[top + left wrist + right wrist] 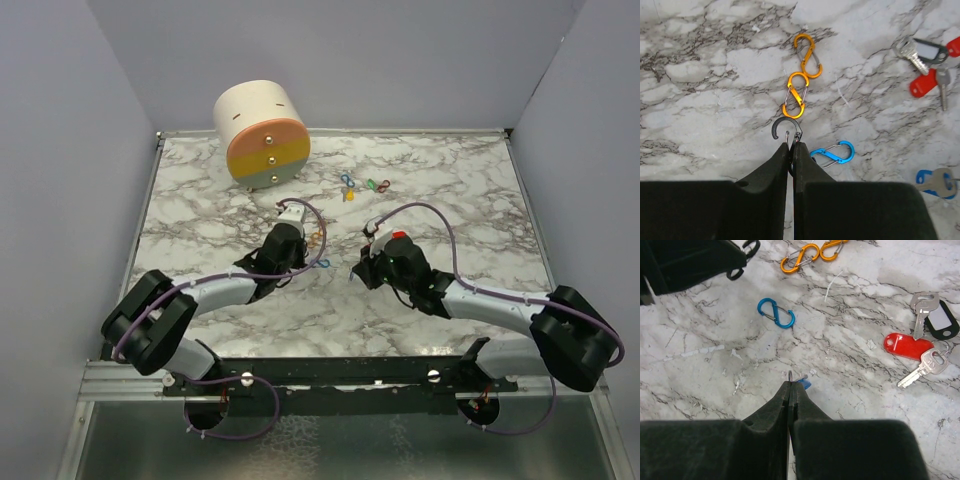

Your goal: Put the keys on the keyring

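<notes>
My left gripper (791, 144) is shut on a black figure-8 clip (786, 127); only the clip's open top hook shows past the fingertips. In the top view the left gripper (303, 250) sits at mid-table. My right gripper (790, 382) is shut on a blue-headed key (804, 384), with a bit of blue and a metal tip showing; the key also shows in the left wrist view (935, 181). The right gripper (358, 268) faces the left one. A red-tagged key (920, 352) and a black-tagged key (932, 315) lie to its right.
Two linked orange clips (801, 75) lie just ahead of the left gripper, and a blue clip (832, 153) lies to its right. A round box (262, 135) with striped drawers stands at the back left. Small coloured items (362, 186) lie at the back centre.
</notes>
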`<action>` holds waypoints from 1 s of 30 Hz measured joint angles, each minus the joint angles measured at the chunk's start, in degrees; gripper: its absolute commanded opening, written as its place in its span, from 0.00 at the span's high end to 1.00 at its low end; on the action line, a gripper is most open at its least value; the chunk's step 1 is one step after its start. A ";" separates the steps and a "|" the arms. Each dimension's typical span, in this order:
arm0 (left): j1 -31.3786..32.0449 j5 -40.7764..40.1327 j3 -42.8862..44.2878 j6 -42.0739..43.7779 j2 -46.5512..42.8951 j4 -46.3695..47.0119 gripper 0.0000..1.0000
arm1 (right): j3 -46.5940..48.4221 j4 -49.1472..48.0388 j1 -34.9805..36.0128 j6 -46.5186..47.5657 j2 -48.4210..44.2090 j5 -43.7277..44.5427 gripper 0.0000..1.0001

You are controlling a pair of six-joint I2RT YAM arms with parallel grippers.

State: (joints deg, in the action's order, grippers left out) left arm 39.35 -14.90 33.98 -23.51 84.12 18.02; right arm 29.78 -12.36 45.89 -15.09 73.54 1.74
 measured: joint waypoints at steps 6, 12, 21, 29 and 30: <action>0.48 2.34 0.42 -0.50 -5.18 -0.90 1.00 | 0.11 -0.33 0.76 0.44 0.83 -0.37 0.99; 3.45 3.82 1.44 -1.51 -5.25 -3.02 1.00 | 1.22 -0.76 1.55 0.68 1.16 -0.35 0.99; 8.28 3.98 4.33 -2.38 -5.25 -3.74 1.00 | 2.95 -1.36 2.38 1.60 2.14 -0.31 0.99; 10.23 3.93 6.05 -2.73 -4.24 -4.44 1.00 | 2.95 -1.40 2.49 1.90 2.49 0.22 0.99; 10.32 3.93 6.12 -2.73 -4.02 -4.63 1.00 | 2.95 -1.42 2.49 1.90 2.49 0.37 0.99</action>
State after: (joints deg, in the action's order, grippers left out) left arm 49.67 -10.96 40.10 -26.24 80.09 13.39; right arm 32.73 -13.78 48.38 -13.19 76.03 2.11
